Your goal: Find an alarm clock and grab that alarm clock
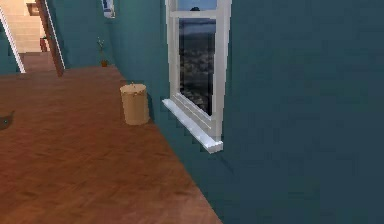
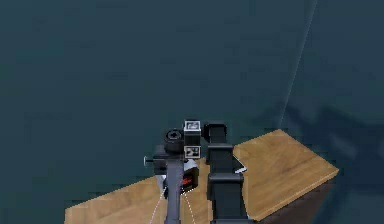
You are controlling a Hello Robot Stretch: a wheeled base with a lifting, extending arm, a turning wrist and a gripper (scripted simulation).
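In the arm side view the dark arm (image 2: 225, 175) rises from the bottom edge, with two white marked squares (image 2: 193, 128) at its far end. My gripper (image 2: 172, 165) sits left of them, in front of a plain dark teal wall (image 2: 100, 80) and above a wooden surface (image 2: 280, 165). Its far end is hard to make out, so I cannot tell whether it holds anything.
In the forward view a wooden floor (image 1: 70, 150) runs along a teal wall (image 1: 300, 110) with a white-framed window (image 1: 197, 60). A tan cylindrical bin (image 1: 134, 103) stands by the wall. A doorway (image 1: 30, 35) opens at the far left, with a small plant (image 1: 103, 55) to the right of it.
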